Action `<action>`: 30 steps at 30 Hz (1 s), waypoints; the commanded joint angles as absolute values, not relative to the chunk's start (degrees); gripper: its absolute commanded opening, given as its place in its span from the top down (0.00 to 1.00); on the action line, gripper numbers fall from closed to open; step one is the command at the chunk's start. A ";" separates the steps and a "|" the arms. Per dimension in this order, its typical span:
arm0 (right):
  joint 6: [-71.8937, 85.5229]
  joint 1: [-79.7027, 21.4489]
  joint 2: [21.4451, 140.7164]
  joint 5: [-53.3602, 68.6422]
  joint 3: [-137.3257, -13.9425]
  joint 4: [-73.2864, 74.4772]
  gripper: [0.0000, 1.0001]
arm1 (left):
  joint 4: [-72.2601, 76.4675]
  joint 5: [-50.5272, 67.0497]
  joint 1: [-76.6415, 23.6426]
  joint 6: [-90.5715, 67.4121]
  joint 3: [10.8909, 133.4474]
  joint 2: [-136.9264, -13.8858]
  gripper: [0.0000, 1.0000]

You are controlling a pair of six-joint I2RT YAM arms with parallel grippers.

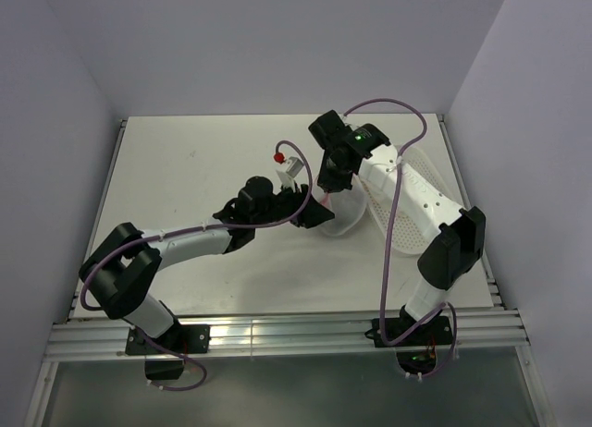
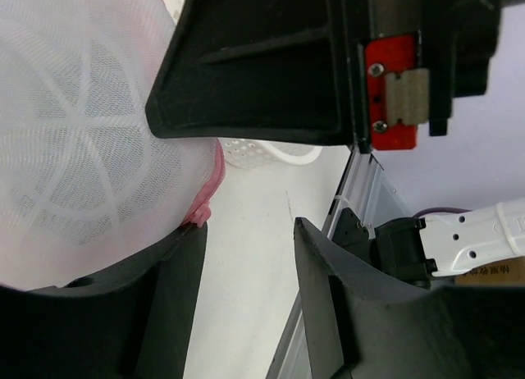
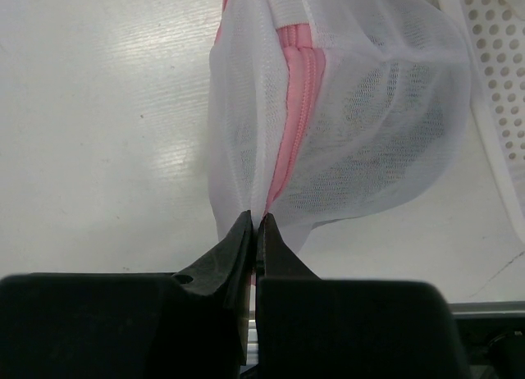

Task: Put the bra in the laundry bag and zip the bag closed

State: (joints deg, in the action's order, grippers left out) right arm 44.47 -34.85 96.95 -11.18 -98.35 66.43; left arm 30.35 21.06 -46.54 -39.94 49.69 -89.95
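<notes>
The laundry bag (image 3: pixel 361 92), white mesh with pink zipper trim, hangs from my right gripper (image 3: pixel 256 219), which is shut on its rim at the pink zipper. In the top view the right gripper (image 1: pixel 335 191) holds the bag (image 1: pixel 344 224) just above the table's middle. My left gripper (image 2: pixel 248 227) is open. One of its fingers (image 2: pixel 176 256) touches the bag (image 2: pixel 74 133) beside the pink trim (image 2: pixel 205 203). It also shows in the top view (image 1: pixel 313 212), left of the bag. A grey shade shows through the mesh; the bra is not plainly visible.
A white perforated basket (image 1: pixel 412 201) stands upright at the right under the right arm, close behind the bag (image 3: pixel 492 59). A small grey camera with a red knob (image 1: pixel 285 162) sits on the left gripper. The table's right rail (image 2: pixel 361 182) is near.
</notes>
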 commanded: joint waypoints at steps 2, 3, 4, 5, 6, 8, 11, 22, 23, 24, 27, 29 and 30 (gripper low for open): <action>44.03 -35.24 96.24 -8.00 -101.42 71.72 1.00 | 32.16 14.24 -45.79 -41.13 49.57 -90.70 0.46; 43.86 -35.24 96.24 -7.91 -101.43 71.72 1.00 | 32.78 13.89 -45.70 -41.39 49.14 -90.79 0.46; 43.94 -35.24 96.24 -8.00 -101.51 71.81 1.00 | 33.31 13.19 -45.70 -42.01 48.87 -90.79 0.46; 44.03 -35.24 96.41 -8.00 -101.69 72.07 1.00 | 33.75 12.84 -45.79 -42.19 48.78 -90.97 0.46; 44.03 -35.24 96.50 -7.91 -102.12 72.33 1.00 | 33.75 12.48 -45.70 -42.45 48.78 -91.23 0.46; 44.03 -35.25 96.50 -7.65 -102.30 72.42 1.00 | 34.80 11.35 -45.70 -43.41 48.25 -91.41 0.46; 44.03 -35.33 96.42 -7.21 -102.39 72.33 1.00 | 37.87 10.03 -45.79 -44.65 46.59 -91.58 0.46; 44.03 -35.33 95.89 -6.86 -101.69 72.25 1.00 | 43.94 7.38 -47.29 -46.50 44.39 -92.02 0.53; 44.12 -35.33 95.71 -6.86 -101.52 72.25 1.00 | 44.82 7.47 -47.37 -46.49 44.30 -91.93 0.53; 44.03 -35.33 95.63 -6.68 -101.43 72.16 1.00 | 45.35 8.08 -47.37 -46.41 43.86 -91.85 0.53; 43.95 -35.33 95.36 -6.68 -100.64 71.72 1.00 | 47.37 8.79 -47.55 -45.53 43.24 -91.50 0.55; 43.95 -35.33 95.19 -6.68 -100.37 71.72 1.00 | 48.60 9.84 -47.81 -44.74 42.98 -90.80 0.56; 43.77 -35.42 95.19 -6.77 -100.37 71.72 1.00 | 48.86 10.02 -48.25 -44.30 43.07 -90.44 0.56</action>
State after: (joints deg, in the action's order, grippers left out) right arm 44.47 -34.72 97.01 -9.56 -99.44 68.79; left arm 41.30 10.46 -47.62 -46.15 42.94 -91.77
